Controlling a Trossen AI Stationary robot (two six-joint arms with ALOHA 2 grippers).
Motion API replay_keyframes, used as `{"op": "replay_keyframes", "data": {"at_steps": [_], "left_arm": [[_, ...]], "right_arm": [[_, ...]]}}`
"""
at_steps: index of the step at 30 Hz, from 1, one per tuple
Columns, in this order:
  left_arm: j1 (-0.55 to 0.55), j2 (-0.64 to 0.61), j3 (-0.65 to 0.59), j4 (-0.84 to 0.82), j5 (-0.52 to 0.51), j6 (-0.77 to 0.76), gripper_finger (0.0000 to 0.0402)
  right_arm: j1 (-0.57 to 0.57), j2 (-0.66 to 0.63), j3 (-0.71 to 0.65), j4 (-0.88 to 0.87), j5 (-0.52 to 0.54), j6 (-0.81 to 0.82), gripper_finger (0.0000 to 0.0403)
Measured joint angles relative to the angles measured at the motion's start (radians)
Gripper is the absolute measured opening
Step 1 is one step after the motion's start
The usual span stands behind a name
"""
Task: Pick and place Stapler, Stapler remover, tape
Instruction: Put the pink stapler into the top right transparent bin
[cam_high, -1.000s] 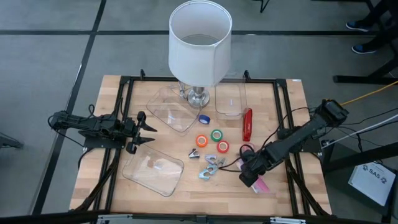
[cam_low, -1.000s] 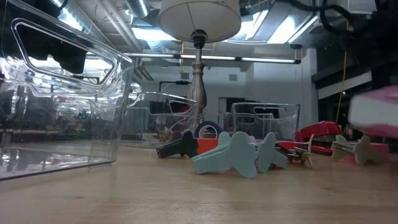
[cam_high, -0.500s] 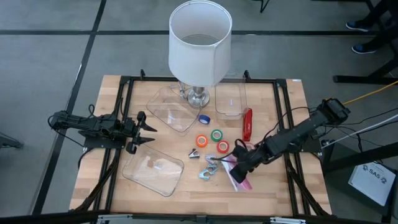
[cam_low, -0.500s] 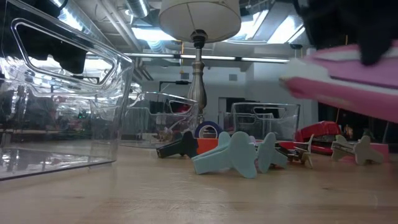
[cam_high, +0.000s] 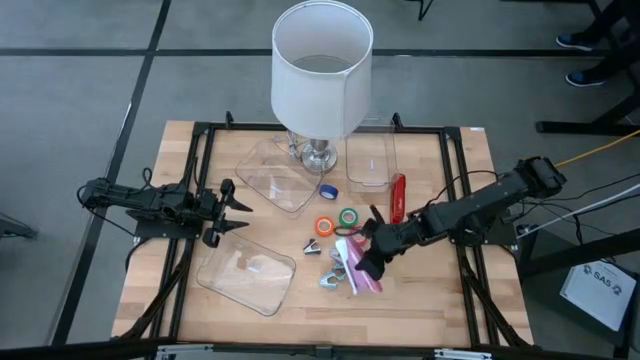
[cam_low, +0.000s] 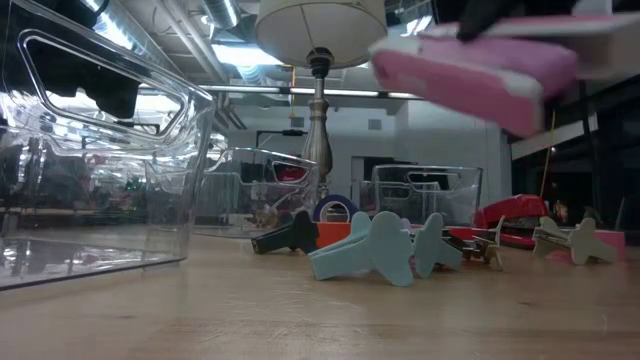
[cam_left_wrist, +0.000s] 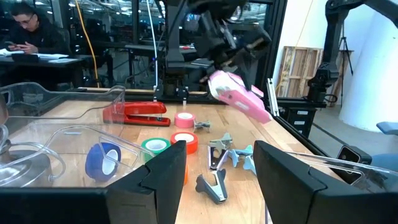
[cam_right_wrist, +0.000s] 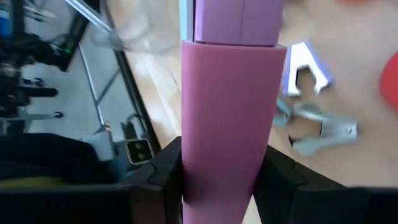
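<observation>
Right hand (cam_high: 366, 258) clamped mid-table, left hand (cam_high: 238, 214) parted, idle

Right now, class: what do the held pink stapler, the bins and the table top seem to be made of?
Pink stapler, shut in the right gripper: probably plastic, a smooth, even matte pink shell. Bins: clear, glossy plastic; the table shows through. Table top: pale wood, with visible plank grain.

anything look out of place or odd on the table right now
One oddity: a table lamp stands at the far edge among the clear bins, unrelated to the office supplies. Otherwise the right gripper holds a pink stapler in the air above the staple removers; the left gripper waits, open.
</observation>
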Motion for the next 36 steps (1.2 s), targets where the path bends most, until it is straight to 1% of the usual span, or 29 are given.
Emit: {"op": "replay_keyframes", "data": {"at_steps": [6, 13, 19, 24, 29, 36], "left_arm": [[0.0, 0.0, 0.0, 0.0, 0.0, 0.0, 0.0185], [0.0, 0.0, 0.0, 0.0, 0.0, 0.0, 0.0185], [0.0, 0.0, 0.0, 0.0, 0.0, 0.0, 0.0185], [0.0, 0.0, 0.0, 0.0, 0.0, 0.0, 0.0185], [0.0, 0.0, 0.0, 0.0, 0.0, 0.0, 0.0185], [0.0, 0.0, 0.0, 0.0, 0.0, 0.0, 0.0185]], "right_arm": [[-0.069, -0.095, 0.0, 0.003, 0.023, -0.086, 0.0142], [-0.188, -0.198, 0.0, -0.021, 0.06, -0.183, 0.0142], [-0.306, -0.288, 0.0, -0.17, 0.086, -0.238, 0.0142], [-0.394, -0.356, 0.0, -0.286, 0.138, -0.27, 0.0142], [-0.498, -0.394, 0.0, -0.313, 0.165, -0.342, 0.0142], [-0.665, -0.397, 0.0, -0.319, 0.231, -0.434, 0.0142]]}}
